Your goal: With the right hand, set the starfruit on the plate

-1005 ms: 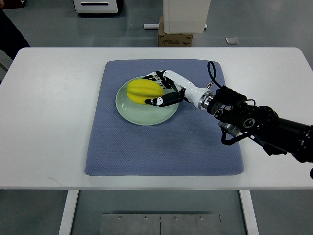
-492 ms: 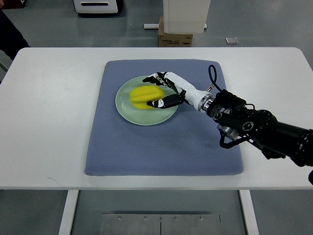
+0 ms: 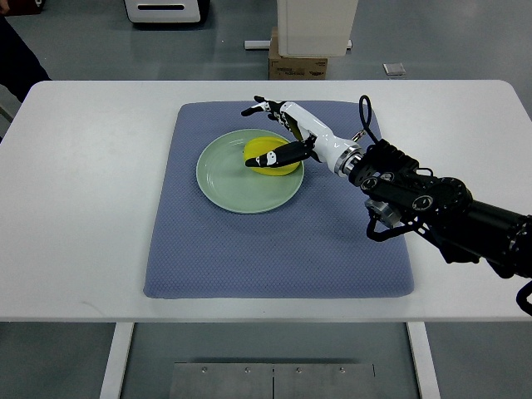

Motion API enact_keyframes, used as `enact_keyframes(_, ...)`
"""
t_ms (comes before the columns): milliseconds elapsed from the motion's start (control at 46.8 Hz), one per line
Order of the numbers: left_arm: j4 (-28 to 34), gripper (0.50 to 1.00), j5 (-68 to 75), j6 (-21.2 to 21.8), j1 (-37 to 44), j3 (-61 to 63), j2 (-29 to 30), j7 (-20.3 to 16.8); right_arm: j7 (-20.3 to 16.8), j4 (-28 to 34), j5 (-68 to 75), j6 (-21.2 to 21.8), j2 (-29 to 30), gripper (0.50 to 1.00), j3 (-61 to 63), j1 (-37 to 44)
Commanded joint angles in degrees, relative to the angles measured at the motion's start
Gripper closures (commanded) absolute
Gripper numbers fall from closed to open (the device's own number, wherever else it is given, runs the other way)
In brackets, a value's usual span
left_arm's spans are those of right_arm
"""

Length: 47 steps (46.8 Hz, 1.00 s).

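Observation:
A yellow starfruit (image 3: 278,169) lies on the right part of a pale green plate (image 3: 218,181), which sits on a blue-grey mat (image 3: 274,249). My right hand (image 3: 259,133) reaches in from the right and hovers over the plate's right side. Its fingers (image 3: 259,105) are spread and lifted off the fruit. Its black-tipped thumb (image 3: 268,160) lies across the top of the starfruit and hides part of it. The left arm does not show.
The mat lies on a white table (image 3: 83,183). Beyond the far edge stand a cardboard box (image 3: 298,65) and a white machine base (image 3: 166,12). A person's dark sleeve (image 3: 17,58) shows at the upper left corner.
The starfruit went from the hand's grasp above the plate to lying on it, further right. The fingers opened and lifted away toward the far side.

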Motion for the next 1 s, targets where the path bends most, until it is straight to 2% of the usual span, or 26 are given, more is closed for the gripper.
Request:
enact_keyframes(0, 0.0, 0.5, -0.01, 0.0, 0.0, 0.0, 0.0, 0.0, -0.73, 0.01, 0.02, 0.01, -0.22, 0.5, 5.66, -0.88)
enact_keyframes(214, 0.0, 0.5, -0.01, 0.0, 0.0, 0.0, 0.0, 0.0, -6.53, 0.1, 0.81, 0.01, -2.77, 0.5, 18.33, -7.03)
enact_keyframes(406, 0.0, 0.5, -0.01, 0.0, 0.0, 0.0, 0.0, 0.0, -6.97, 0.18, 1.78, 0.71, -3.91, 0.5, 26.23, -9.93)
enact_keyframes(599, 0.0, 0.5, -0.01, 0.0, 0.0, 0.0, 0.0, 0.0, -7.15, 0.18, 11.44, 0.8, -5.14, 0.5, 35.03, -13.27)
enact_keyframes(770, 0.0, 0.5, -0.01, 0.0, 0.0, 0.0, 0.0, 0.0, -8.99, 0.45, 17.16, 0.8, -5.93, 0.5, 36.09, -15.2)
enact_keyframes(983, 0.0, 0.5, -0.01, 0.0, 0.0, 0.0, 0.0, 0.0, -9.08, 0.53, 17.42, 0.8, -5.76, 0.5, 36.26, -17.49)
